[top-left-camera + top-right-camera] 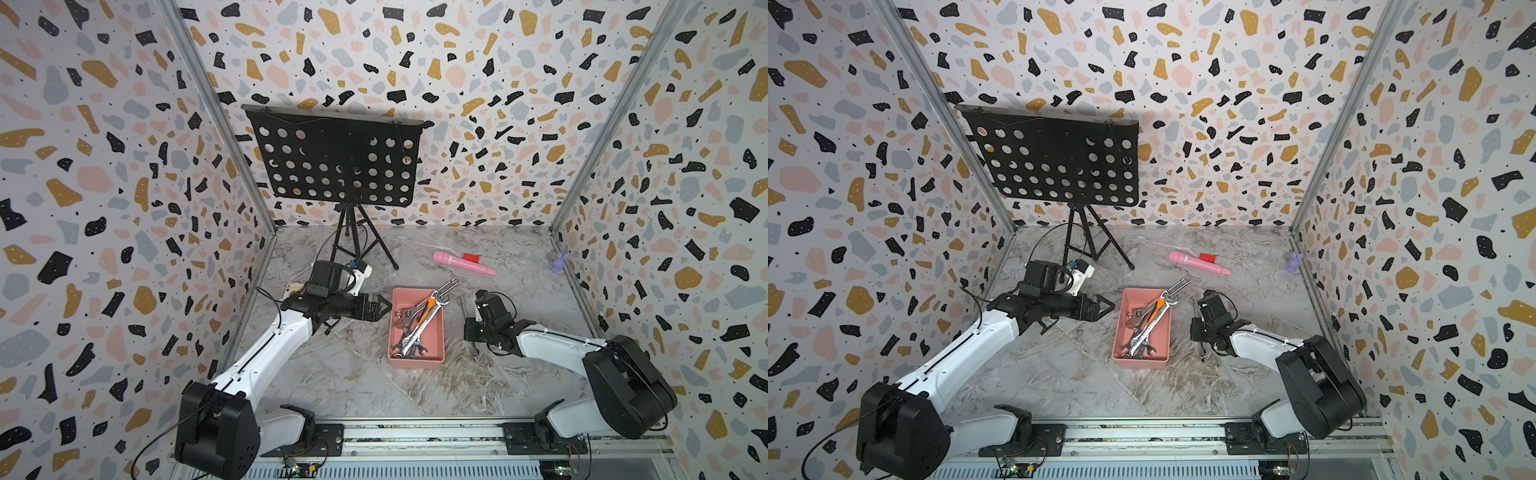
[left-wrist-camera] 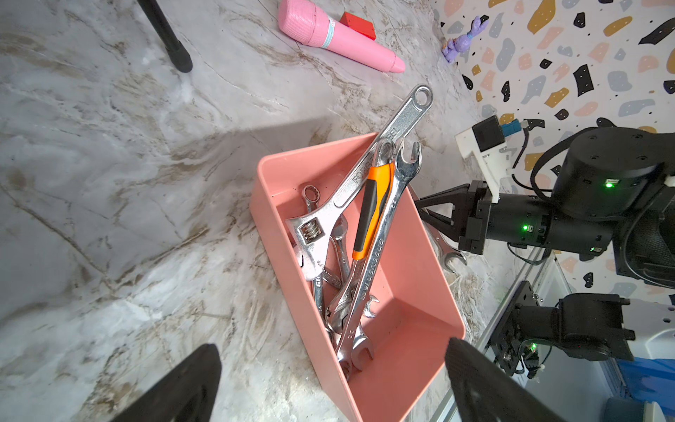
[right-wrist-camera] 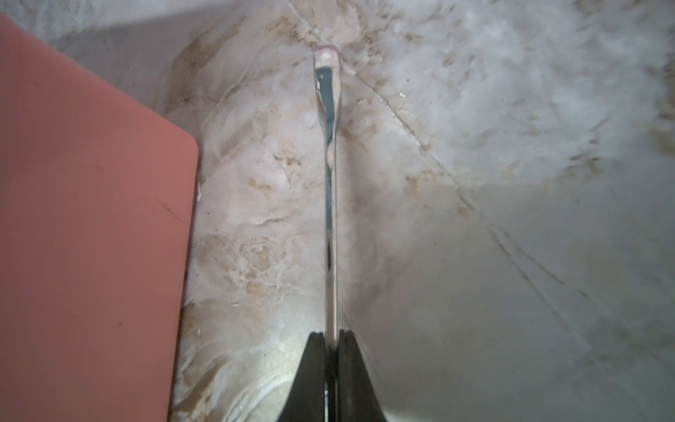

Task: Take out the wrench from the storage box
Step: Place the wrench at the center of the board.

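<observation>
**A:** What is seen in a top view?

**B:** The storage box [image 1: 417, 362] is set in the middle of the surface [image 1: 332, 374]. A pile of wrenches [image 1: 419, 324] is seen inside it. One long wrench [image 1: 446, 286] is leaned out over the far rim. The left gripper [image 1: 385, 307] is held just beside the box's left wall. It is spread wide and nothing is held in it. On the other side, the right gripper [image 1: 468, 328] is closed on a thin wrench [image 1: 459, 302] outside the box.

**A:** And from the left wrist?

**B:** The storage box [image 2: 412, 285] and the pile of wrenches [image 2: 365, 255] are seen from above. The left gripper [image 2: 332, 347] is opened wide. Past the box, the thin wrench's forked end [image 2: 451, 257] is seen under the right gripper [image 2: 423, 205].

**A:** And from the right wrist?

**B:** The thin wrench [image 3: 330, 182] is pinched on its edge by the right gripper [image 3: 331, 339]. The storage box [image 3: 91, 219] is seen just beside it, apart from it. Whether the surface [image 3: 475, 255] is touched cannot be told.
</observation>
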`<action>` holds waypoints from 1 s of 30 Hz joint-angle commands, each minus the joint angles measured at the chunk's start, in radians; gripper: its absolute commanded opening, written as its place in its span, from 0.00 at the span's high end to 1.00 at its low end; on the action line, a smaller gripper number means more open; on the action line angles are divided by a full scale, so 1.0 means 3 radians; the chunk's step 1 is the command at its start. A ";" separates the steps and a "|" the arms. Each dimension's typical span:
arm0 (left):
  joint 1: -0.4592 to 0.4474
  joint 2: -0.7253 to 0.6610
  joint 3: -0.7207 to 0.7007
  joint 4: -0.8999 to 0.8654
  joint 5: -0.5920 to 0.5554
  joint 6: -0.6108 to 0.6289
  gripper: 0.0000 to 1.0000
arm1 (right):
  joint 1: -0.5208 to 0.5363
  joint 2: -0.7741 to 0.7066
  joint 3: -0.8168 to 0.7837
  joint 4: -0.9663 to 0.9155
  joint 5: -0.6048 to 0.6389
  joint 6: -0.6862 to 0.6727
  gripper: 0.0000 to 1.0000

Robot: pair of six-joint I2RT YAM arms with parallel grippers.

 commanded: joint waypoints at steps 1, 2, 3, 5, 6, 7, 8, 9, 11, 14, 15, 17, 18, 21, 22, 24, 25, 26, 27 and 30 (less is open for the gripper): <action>-0.0013 -0.0011 -0.0058 0.0103 -0.0014 0.0059 0.00 | -0.0007 0.0047 -0.0032 0.0020 -0.0068 0.0056 0.99; -0.0013 -0.0013 -0.0064 0.0107 -0.0016 0.0059 0.00 | -0.0010 0.0069 -0.0027 0.0018 -0.0078 0.0061 0.97; -0.0013 -0.0015 -0.0065 0.0104 -0.0014 0.0059 0.00 | -0.0008 0.0088 -0.0027 0.0010 -0.0079 0.0069 0.96; -0.0013 -0.0011 -0.0079 0.0103 -0.0019 0.0064 0.00 | -0.0007 0.0121 -0.0037 0.0030 -0.0106 0.0089 0.92; -0.0012 -0.0014 -0.0079 0.0107 -0.0022 0.0073 0.00 | -0.0006 0.0137 -0.0037 0.0033 -0.0122 0.0097 0.90; -0.0013 -0.0011 -0.0083 0.0106 -0.0020 0.0072 0.00 | -0.0007 0.0156 -0.0037 0.0026 -0.0130 0.0108 0.88; -0.0013 -0.0008 -0.0084 0.0107 -0.0022 0.0079 0.00 | -0.0004 0.0158 -0.0040 0.0011 -0.0126 0.0116 0.84; -0.0013 -0.0010 -0.0084 0.0101 -0.0020 0.0079 0.00 | -0.0007 0.0149 -0.0037 -0.0016 -0.0116 0.0110 0.82; -0.0012 -0.0018 -0.0084 0.0097 -0.0020 0.0080 0.00 | -0.0005 0.0094 -0.0033 -0.0082 -0.0061 0.0098 0.77; -0.0013 -0.0021 -0.0093 0.0088 -0.0027 0.0094 0.00 | -0.0004 0.0009 -0.0011 -0.0259 0.0025 0.0047 0.73; -0.0013 -0.0021 -0.0094 0.0086 -0.0032 0.0096 0.00 | -0.0004 -0.0016 -0.0009 -0.0303 0.0037 0.0033 0.71; -0.0011 -0.0021 -0.0094 0.0077 -0.0028 0.0106 0.00 | -0.0006 -0.0063 -0.0009 -0.0359 0.0036 0.0014 0.69; -0.0013 -0.0021 -0.0094 0.0072 -0.0030 0.0115 0.00 | -0.0006 -0.0084 -0.0008 -0.0388 0.0030 0.0006 0.69; -0.0013 -0.0021 -0.0089 0.0061 -0.0037 0.0122 0.00 | -0.0005 -0.0155 0.0021 -0.0488 0.0025 -0.0031 0.68; -0.0013 -0.0021 -0.0084 0.0056 -0.0036 0.0126 0.00 | -0.0004 -0.0205 0.0038 -0.0548 0.0048 -0.0047 0.68; -0.0013 -0.0021 -0.0066 0.0040 -0.0038 0.0135 0.00 | -0.0004 -0.0344 0.0103 -0.0687 0.0099 -0.0085 0.66; -0.0013 -0.0025 -0.0064 0.0030 -0.0050 0.0140 0.00 | -0.0003 -0.0433 0.0175 -0.0803 0.0128 -0.0117 0.65; -0.0013 -0.0028 -0.0058 0.0023 -0.0049 0.0143 0.00 | -0.0002 -0.0511 0.0243 -0.0892 0.0139 -0.0146 0.64; -0.0013 -0.0021 -0.0046 0.0020 -0.0050 0.0151 0.00 | -0.0004 -0.0600 0.0319 -0.0981 0.0133 -0.0168 0.63; -0.0013 -0.0007 -0.0024 0.0002 -0.0055 0.0165 0.00 | 0.0013 -0.0807 0.0510 -0.1229 0.0030 -0.0155 0.58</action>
